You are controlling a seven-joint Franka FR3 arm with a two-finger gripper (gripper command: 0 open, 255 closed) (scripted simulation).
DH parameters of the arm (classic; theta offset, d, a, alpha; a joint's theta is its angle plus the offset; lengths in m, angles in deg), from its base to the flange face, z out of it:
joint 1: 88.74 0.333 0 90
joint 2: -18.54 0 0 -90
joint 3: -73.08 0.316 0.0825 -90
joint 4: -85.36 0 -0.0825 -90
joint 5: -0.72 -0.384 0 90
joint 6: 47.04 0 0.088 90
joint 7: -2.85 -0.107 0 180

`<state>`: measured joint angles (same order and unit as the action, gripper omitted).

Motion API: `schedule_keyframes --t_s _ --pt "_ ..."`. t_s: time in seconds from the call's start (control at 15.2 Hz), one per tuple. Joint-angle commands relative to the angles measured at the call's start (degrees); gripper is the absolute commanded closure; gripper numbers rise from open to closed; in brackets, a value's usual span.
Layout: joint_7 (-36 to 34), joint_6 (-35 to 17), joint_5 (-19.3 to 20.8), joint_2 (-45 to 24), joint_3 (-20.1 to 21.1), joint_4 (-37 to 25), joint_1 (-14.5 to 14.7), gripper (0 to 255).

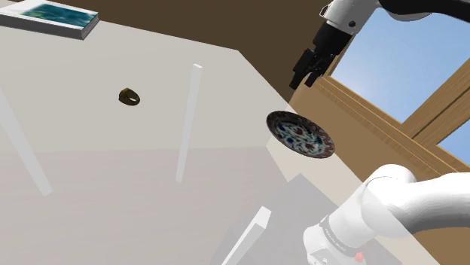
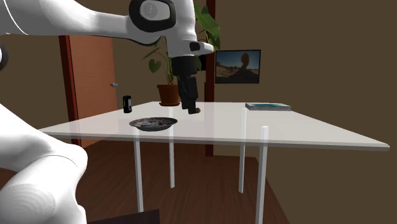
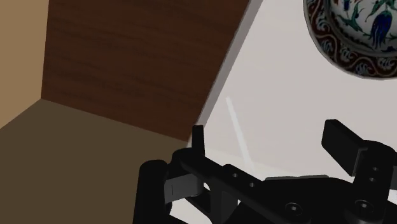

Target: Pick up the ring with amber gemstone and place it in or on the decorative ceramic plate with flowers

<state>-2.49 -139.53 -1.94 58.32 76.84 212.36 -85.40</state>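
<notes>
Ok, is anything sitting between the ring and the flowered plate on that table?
Nothing visible does. In the shoulder view, nothing lies on the tabletop between the ring and the plate; the book sits off at a far corner. The open pincer hangs in the air near the plate.

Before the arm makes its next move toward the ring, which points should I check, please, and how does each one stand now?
1. Tool open and empty: ok; its fingers stand apart with nothing between them.
2. Ring free to take: ok; it lies alone on the table.
3. Tool above the ring: not ok; it hangs near the plate, and the ring lies well toward the shoulder view's left.
4. Plate ready to receive: ok; it sits on the table with nothing in it.
5. Way to the ring free: ok; the book lies at a corner, apart from the ring.
6. How the ring's band is turned: cannot tell.
</notes>
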Motion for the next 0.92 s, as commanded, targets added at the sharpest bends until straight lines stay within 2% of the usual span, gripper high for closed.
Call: schedule_keyframes --t_s 0.0,0.46,0.86 --pt "-2.45 -0.98 -1.12 -1.37 2.25 -0.55 0.7 0" --pt "-10.84 -4.15 -3.34 -9.98 10.07 -6.64 2.5 0" --pt "-18.42 -6.11 -2.77 -19.25 16.73 -14.37 3.44 0"
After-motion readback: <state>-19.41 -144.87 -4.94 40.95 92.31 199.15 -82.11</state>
